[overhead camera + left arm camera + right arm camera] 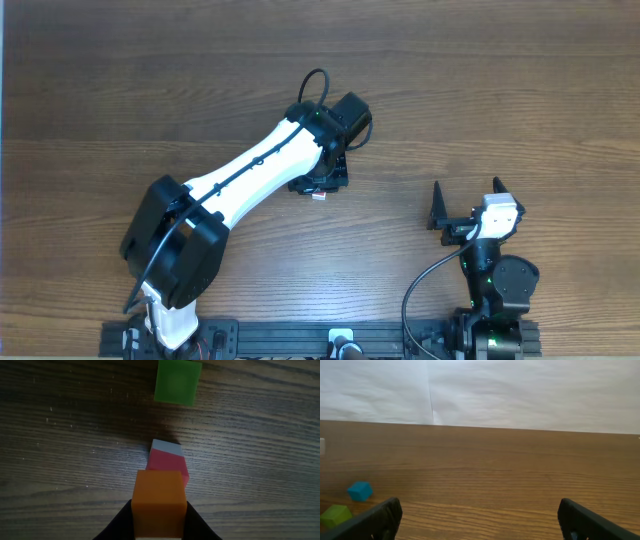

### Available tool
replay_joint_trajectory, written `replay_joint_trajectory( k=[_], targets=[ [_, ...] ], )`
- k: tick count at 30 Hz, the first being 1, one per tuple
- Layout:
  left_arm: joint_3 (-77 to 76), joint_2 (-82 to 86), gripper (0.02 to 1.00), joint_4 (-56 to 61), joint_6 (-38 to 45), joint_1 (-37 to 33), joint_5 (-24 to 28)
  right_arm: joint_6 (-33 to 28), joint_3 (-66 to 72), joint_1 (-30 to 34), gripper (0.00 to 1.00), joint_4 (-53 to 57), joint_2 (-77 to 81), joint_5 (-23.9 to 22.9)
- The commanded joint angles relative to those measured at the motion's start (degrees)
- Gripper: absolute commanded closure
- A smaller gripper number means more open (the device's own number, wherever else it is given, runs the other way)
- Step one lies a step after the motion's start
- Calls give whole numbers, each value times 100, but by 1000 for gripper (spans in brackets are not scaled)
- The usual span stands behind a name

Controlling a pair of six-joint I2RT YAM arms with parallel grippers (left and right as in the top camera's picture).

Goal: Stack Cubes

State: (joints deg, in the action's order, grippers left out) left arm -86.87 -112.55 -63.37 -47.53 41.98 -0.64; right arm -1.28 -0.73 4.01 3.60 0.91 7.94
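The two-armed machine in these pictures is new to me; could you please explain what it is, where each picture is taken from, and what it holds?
It is two robot arms at a wooden table. One picture looks down from above; the others come from a camera on each wrist. The left tool is shut on an orange cube, close by a red cube; a green cube lies farther off. The right tool is open and empty, and a blue cube lies on the table some way off.

orange cube [159,502] near red cube [168,466]; green cube [177,381] apart
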Motion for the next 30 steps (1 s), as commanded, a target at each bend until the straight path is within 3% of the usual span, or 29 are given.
replay_joint_trajectory(
  k=[1,19,23,30],
  targets=[
    [42,-74,853,13,85,-20,63,37,44,-31,7,4,-63,-31],
    [42,-160,838,20,85,46,63,37,44,-31,7,4,-63,-31],
    [42,-164,766,61,83,57,63,37,44,-31,7,4,-63,-28],
    [42,-164,544,66,83,55,63,37,44,-31,9,4,-63,-28]
  ],
)
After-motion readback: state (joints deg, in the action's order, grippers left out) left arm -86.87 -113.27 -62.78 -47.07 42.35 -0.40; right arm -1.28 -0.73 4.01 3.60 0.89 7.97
